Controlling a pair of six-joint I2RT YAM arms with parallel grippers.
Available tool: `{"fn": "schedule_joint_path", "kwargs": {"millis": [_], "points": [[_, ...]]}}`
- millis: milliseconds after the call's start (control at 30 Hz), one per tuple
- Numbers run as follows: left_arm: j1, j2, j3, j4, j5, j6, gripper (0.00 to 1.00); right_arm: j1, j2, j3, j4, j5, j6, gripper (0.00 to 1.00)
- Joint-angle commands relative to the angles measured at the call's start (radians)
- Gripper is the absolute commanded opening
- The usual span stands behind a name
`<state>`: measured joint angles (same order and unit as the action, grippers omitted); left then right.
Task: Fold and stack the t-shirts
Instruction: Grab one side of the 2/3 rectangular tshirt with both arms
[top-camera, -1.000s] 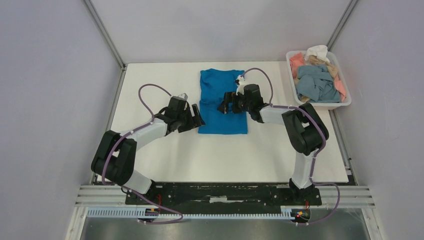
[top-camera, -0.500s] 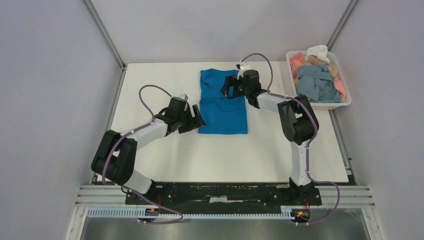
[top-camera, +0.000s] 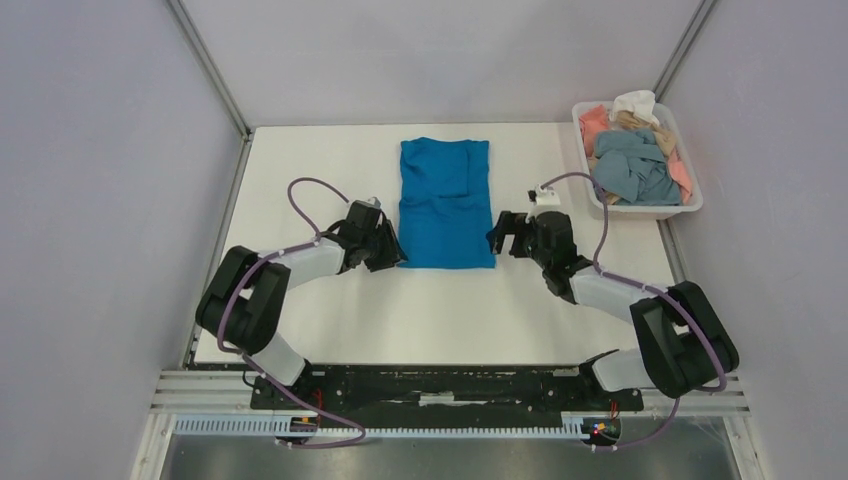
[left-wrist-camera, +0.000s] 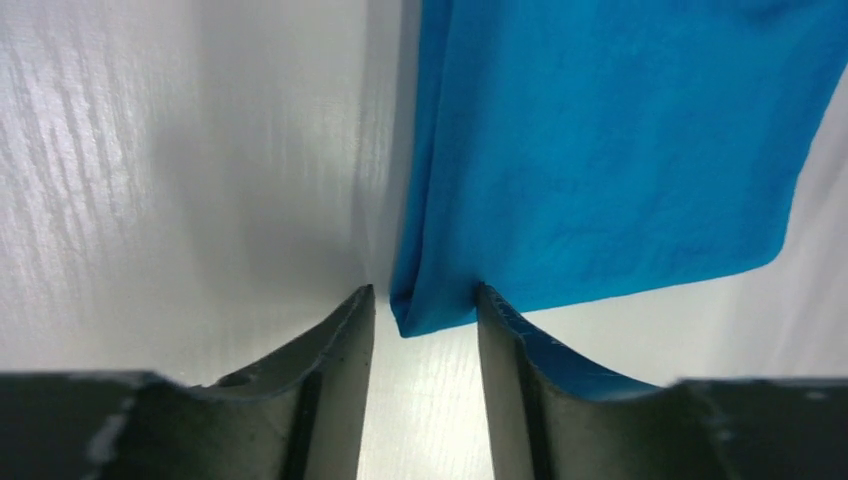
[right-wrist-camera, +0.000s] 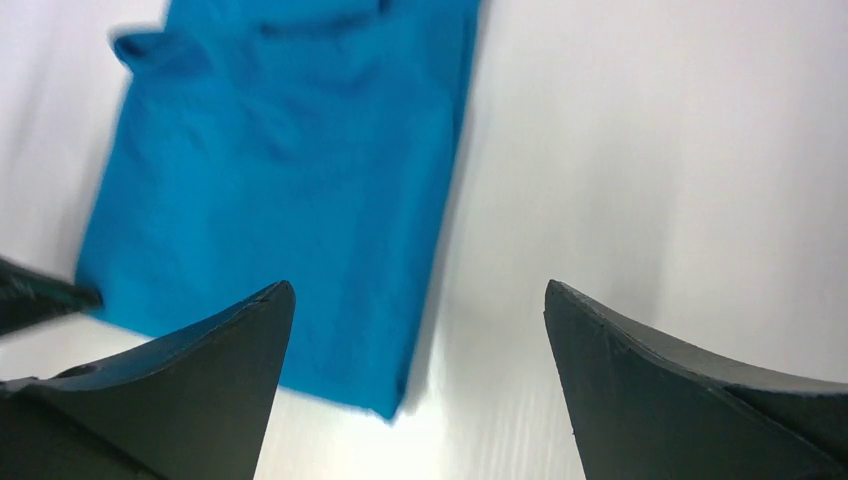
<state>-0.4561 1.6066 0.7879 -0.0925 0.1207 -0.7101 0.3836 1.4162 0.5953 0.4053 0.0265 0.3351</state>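
The bright blue t-shirt (top-camera: 445, 205) lies flat in the middle of the table, folded into a long rectangle. My left gripper (top-camera: 392, 252) is low at its near-left corner. In the left wrist view (left-wrist-camera: 422, 295) the jaws stand narrowly apart with that folded corner (left-wrist-camera: 432, 308) between the fingertips, not visibly pinched. My right gripper (top-camera: 498, 238) is wide open and empty just off the near-right corner. The right wrist view (right-wrist-camera: 418, 290) shows that corner (right-wrist-camera: 385, 400) ahead between the fingers. Grey-blue (top-camera: 630, 168), salmon pink (top-camera: 594, 120), tan (top-camera: 640, 126) and white (top-camera: 635, 102) shirts are heaped in the tray.
The white plastic tray (top-camera: 645, 209) stands at the far right edge of the table. Grey walls enclose the table on three sides. Bare white tabletop lies left of the shirt and in front of it (top-camera: 440, 310).
My right gripper has left the far part of the blue shirt and come back to its near-right corner. My left gripper has shifted slightly onto the near-left corner.
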Motion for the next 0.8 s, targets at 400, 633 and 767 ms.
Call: {"fn": "schedule_joint_path", "kwargs": {"millis": [400,633,767], "points": [[-0.019,0.073,-0.031,0.008,-0.019,-0.026,0.02,0.026,-0.059,-0.179,0.026,-0.102,0.13,0.91],[-0.02,0.042,-0.045,0.008,-0.042,-0.028,0.02,0.066,0.049,-0.134,0.022,-0.105,0.127,0.66],[-0.02,0.043,-0.045,0.006,-0.048,-0.028,0.02,0.082,0.098,-0.129,0.062,-0.131,0.137,0.42]]}}
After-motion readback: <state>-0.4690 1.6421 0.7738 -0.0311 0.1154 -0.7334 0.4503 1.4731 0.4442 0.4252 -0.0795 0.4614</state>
